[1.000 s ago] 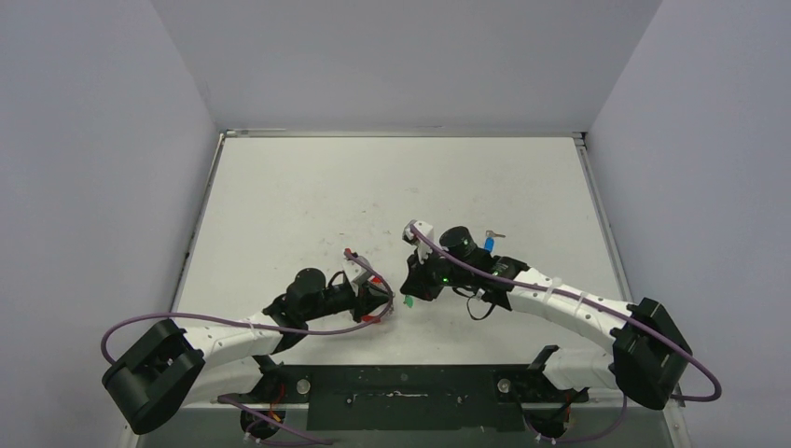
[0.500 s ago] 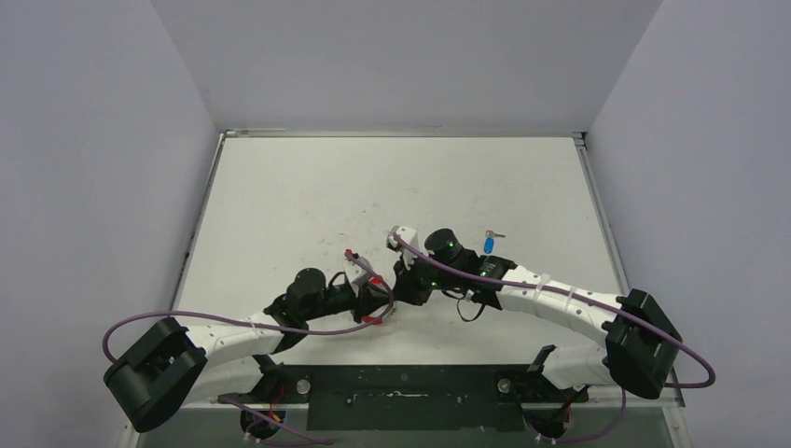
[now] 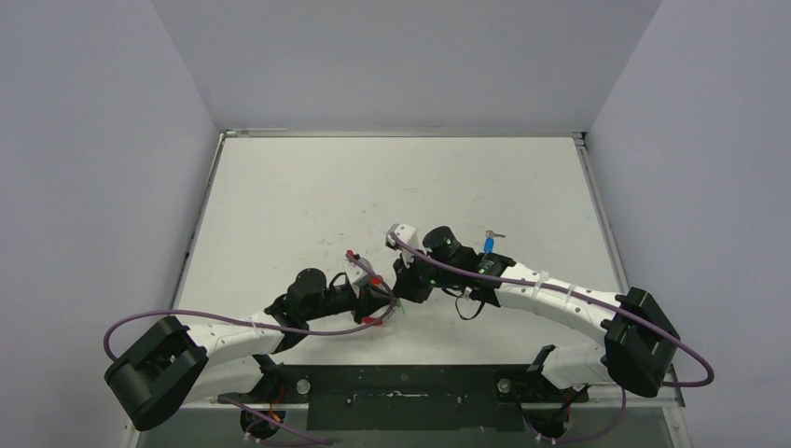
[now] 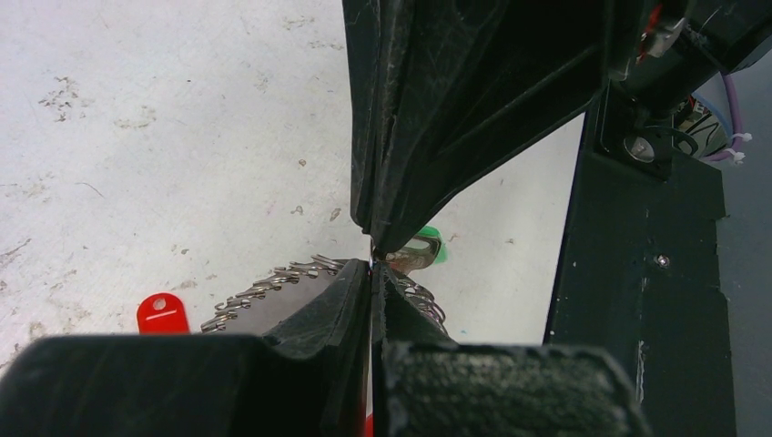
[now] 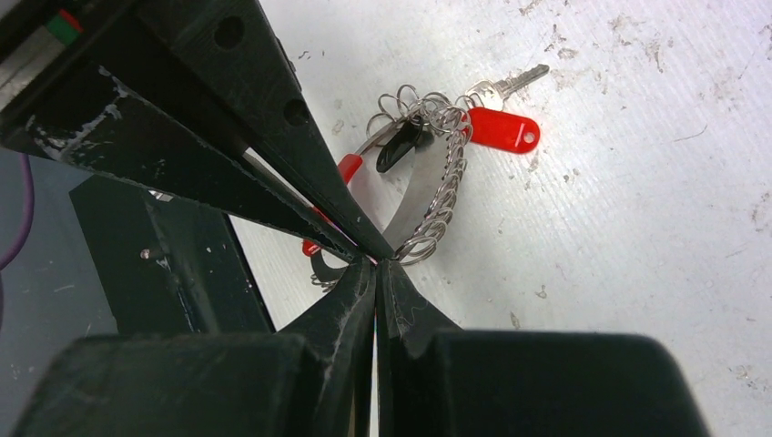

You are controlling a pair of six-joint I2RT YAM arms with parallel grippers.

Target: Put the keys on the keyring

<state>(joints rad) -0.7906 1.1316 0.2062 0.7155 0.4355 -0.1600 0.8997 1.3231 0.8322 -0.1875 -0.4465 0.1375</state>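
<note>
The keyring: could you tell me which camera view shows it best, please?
The right wrist view: the keyring shows nearly whole, its coils sharp. The left wrist view shows only short coil stretches; the top view, almost nothing.

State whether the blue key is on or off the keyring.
Off: the blue key lies alone on the table, well apart from the keyring.

The keyring [image 5: 437, 191] is shiny coiled metal wire. The red key tag [image 5: 499, 129] and the green key [image 4: 426, 248] head are glossy plastic. The desk [image 5: 637, 228] is matt and scuffed. The left claw [image 4: 371, 270] and right claw [image 5: 375, 265] are scratched black plastic.
</note>
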